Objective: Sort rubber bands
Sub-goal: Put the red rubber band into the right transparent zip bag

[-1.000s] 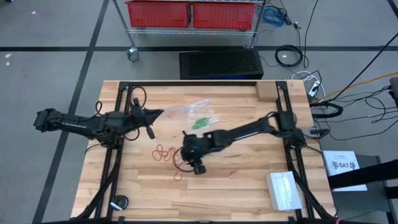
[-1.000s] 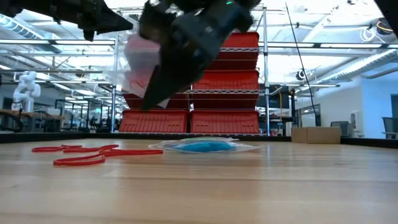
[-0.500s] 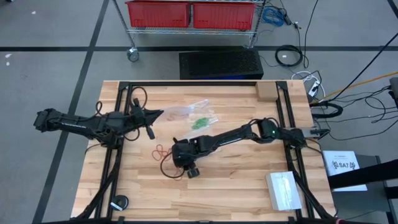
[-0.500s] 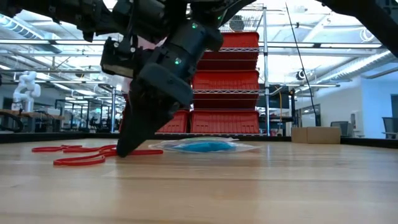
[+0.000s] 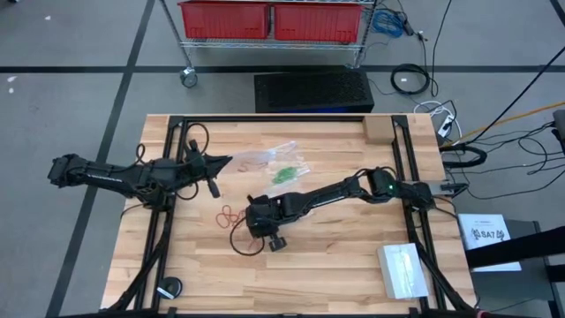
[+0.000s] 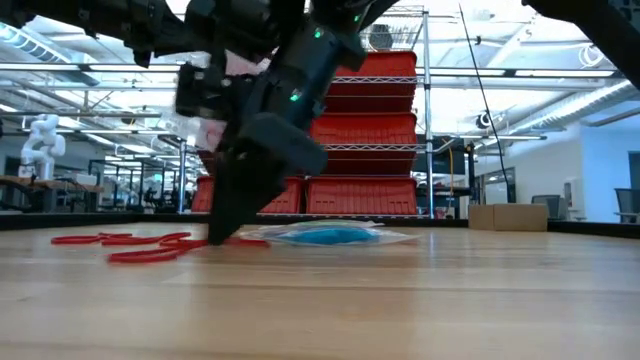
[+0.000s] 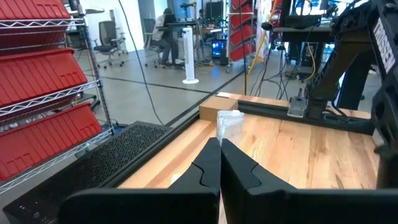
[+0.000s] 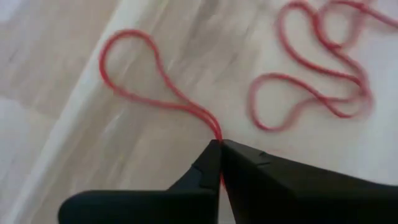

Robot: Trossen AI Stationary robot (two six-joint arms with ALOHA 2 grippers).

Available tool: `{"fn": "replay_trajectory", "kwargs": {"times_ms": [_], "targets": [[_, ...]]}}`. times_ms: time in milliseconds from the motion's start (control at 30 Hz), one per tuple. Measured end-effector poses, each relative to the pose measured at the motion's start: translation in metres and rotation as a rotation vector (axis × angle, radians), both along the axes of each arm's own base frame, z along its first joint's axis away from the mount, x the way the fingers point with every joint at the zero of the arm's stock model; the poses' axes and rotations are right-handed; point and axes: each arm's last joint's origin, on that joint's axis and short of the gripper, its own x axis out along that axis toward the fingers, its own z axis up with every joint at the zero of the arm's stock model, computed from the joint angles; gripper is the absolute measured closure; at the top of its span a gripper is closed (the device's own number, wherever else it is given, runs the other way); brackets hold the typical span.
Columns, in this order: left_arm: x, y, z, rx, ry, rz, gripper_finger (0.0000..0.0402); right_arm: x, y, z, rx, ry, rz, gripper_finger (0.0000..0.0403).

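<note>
1. At the right gripper [image 8: 219,144] tips, you have the two fingers pressed fully together on a red rubber band [image 8: 158,87], whose loop runs out ahead of the tips across the wooden table [image 5: 335,265].
2. Just beside that loop, the other red rubber bands [image 8: 323,68] lie tangled flat on the wood, touching one another; your gripper is not touching them.
3. Seen from above, the right gripper [image 5: 256,223] sits low near the middle of the table, with bare wood open on the side toward the near edge and a white box [image 5: 402,269] well apart by the near right corner.
4. Beyond the gripper, you have green rubber bands [image 5: 284,174] on a clear plastic bag [image 5: 269,157], and the low view shows blue rubber bands [image 6: 325,235] under clear plastic behind the gripper; whether they are inside it you cannot tell.
5. The right arm's body hides part of the red bands in the low view.
6. Far to the side, your left gripper [image 7: 220,149] hangs above the table's left part, fingers closed on a clear plastic bag, near the black frame rail [image 5: 177,141].
</note>
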Motion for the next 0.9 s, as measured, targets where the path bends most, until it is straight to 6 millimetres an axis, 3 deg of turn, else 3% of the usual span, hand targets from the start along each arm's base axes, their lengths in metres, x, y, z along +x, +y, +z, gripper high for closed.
{"fn": "replay_trajectory", "kwargs": {"times_ms": [267, 433, 633, 733, 900], "targets": [[0.003, 0.0, -0.003, -0.014, 0.013, 0.0, 0.0401, -0.011, -0.012, 0.074, -0.02, -0.161, -0.041, 0.0402], [0.005, -0.001, -0.004, -0.014, 0.024, -0.004, 0.0401, -0.028, -0.015, 0.128, -0.089, -0.283, -0.097, 0.0403], [0.005, -0.001, -0.004, -0.015, 0.025, -0.004, 0.0401, -0.05, -0.018, 0.175, -0.233, -0.396, -0.164, 0.0403], [0.005, -0.001, -0.004, -0.015, 0.025, -0.005, 0.0401, -0.058, -0.021, 0.193, -0.294, -0.447, -0.215, 0.0403], [0.006, -0.001, -0.004, -0.017, 0.024, -0.034, 0.0401, -0.061, -0.029, 0.206, -0.457, -0.506, -0.304, 0.0403]]}}
